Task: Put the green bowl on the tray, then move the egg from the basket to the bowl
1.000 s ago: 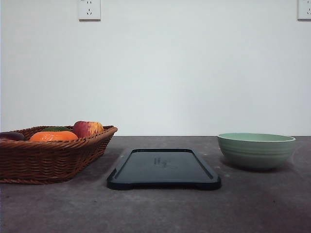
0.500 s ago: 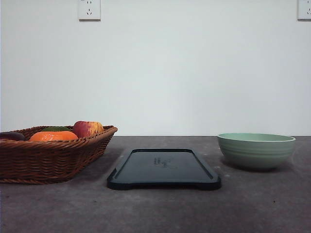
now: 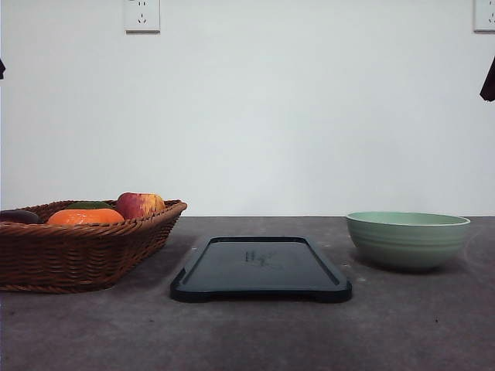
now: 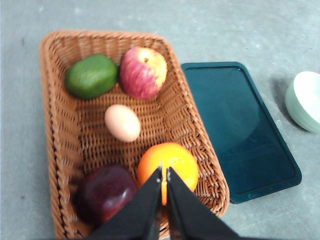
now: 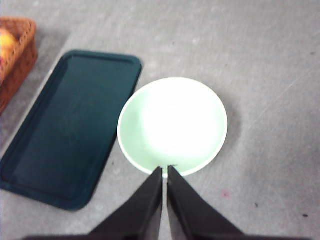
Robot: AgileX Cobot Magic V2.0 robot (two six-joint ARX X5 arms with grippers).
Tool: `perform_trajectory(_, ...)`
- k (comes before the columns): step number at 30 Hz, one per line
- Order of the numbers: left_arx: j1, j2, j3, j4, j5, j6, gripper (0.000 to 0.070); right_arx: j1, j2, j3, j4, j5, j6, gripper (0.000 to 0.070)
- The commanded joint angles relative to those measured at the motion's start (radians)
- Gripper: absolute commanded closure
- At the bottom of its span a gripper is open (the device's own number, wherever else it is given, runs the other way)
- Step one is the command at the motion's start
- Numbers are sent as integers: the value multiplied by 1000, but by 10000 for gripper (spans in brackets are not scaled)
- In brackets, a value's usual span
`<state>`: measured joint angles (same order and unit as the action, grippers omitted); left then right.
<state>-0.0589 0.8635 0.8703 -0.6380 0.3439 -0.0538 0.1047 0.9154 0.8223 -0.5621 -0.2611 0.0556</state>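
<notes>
Basket [image 3: 81, 243] placed at table's [image 3: 255, 332] left, tray [image 3: 261, 268] at centre, green bowl [image 3: 407, 239] at right, all apart. Egg [image 4: 122, 123] held in basket, among apple [image 4: 143, 72], orange [image 4: 167, 163] and other fruit.

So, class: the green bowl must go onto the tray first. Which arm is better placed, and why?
The right arm, probably. Its gripper, fingers shut, hangs high up to the right of the green bowl, which sits beside the tray. The left gripper hangs over the basket.
</notes>
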Motion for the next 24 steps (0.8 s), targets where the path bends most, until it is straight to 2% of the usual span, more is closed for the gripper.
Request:
perform_trajectory(1, -2, 8, 21, 10, 5, 25, 692, 4, 5, 19, 7, -3, -18, 691)
perform_trajectory(3, -2, 7, 21, 10, 5, 40, 556, 4, 5, 19, 7, -2, -20, 646)
perform_trajectory(5, -3, 6, 21, 14, 5, 46, 366, 4, 5, 19, 7, -1, -20, 517)
perform_trajectory(6, -3, 6, 21, 17, 5, 46, 313, 4, 5, 19, 7, -1, -19, 455)
perform_trajectory(7, -3, 6, 21, 19, 5, 46, 299, 4, 5, 19, 7, -1, -19, 409)
perform_trajectory(13, -3, 6, 21, 26, 5, 41, 309, 4, 19, 50, -41, 8, 26, 404)
perform_trajectory(20, -3, 6, 21, 27, 5, 39, 308, 2, 196, 271, -301, 65, 30, 404)
perform_trajectory(24, -3, 6, 21, 26, 5, 39, 308, 1, 327, 405, -397, 80, 7, 404)
